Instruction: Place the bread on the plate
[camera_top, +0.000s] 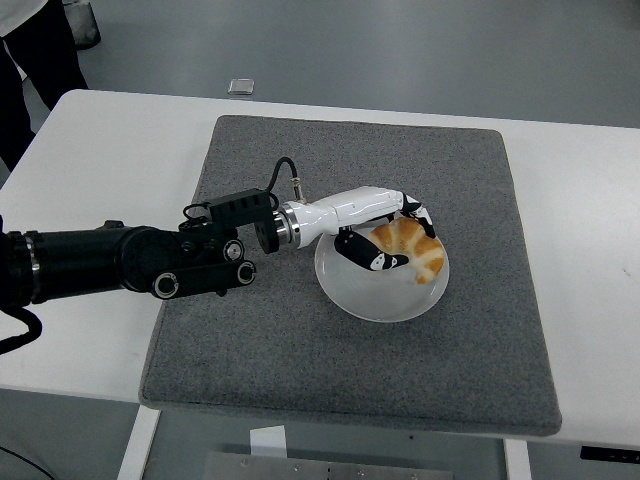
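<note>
A: Which step of the task do you think is in hand?

B: I judge it is the placing itself. The left hand (392, 243), white with black fingers, is low over the round white ceramic plate (345, 283), and it holds the golden-brown crescent-shaped bread (412, 249).

A: How do the fingers stand?

B: They are curled around the bread. One black finger (368, 259) lies along its inner curve on the near side, and the other fingertips close over its far edge. So the bread is pinched between them.

A: And where is the bread exactly?

B: Inside the rim of the plate, on the part of the plate farthest from the wrist. Its free end points away from the fingers. I cannot tell if it already touches the plate or hangs just above it.

A: What does the next move call for?

B: In my opinion the fingers must open gently, and first the finger that is at the bread's inner curve must slide out, or the bread may roll with it. After this the hand should rise away from the plate without dragging the bread over the rim.

A: What else is near?

B: The plate lies on a grey felt mat (260, 370) on the white table (80, 330). The right hand is not visible
</note>
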